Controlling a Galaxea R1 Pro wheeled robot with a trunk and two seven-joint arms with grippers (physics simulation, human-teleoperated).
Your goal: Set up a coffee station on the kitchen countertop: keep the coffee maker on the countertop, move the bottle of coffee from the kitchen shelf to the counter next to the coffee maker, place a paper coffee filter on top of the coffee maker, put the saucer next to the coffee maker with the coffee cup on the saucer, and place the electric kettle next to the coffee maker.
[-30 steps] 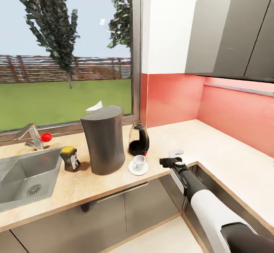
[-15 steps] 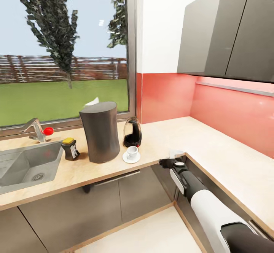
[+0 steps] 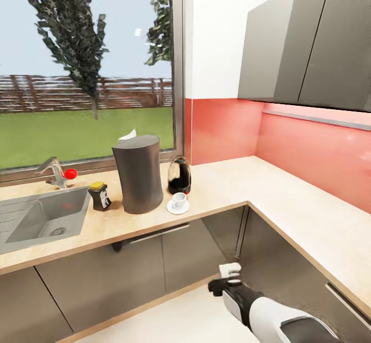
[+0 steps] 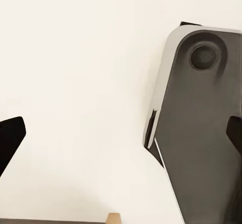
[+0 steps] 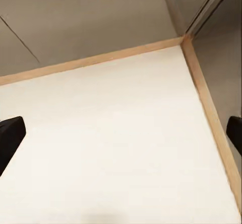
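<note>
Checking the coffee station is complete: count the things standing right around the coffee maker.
3: bottle of coffee toward the sink; electric kettle and coffee cup on its saucer on the other side. Others may hide behind the coffee maker.

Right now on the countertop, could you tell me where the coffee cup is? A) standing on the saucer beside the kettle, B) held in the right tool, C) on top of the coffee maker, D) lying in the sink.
A: the head view shows the coffee cup upright on the saucer, just in front of the electric kettle and right of the coffee maker.
</note>
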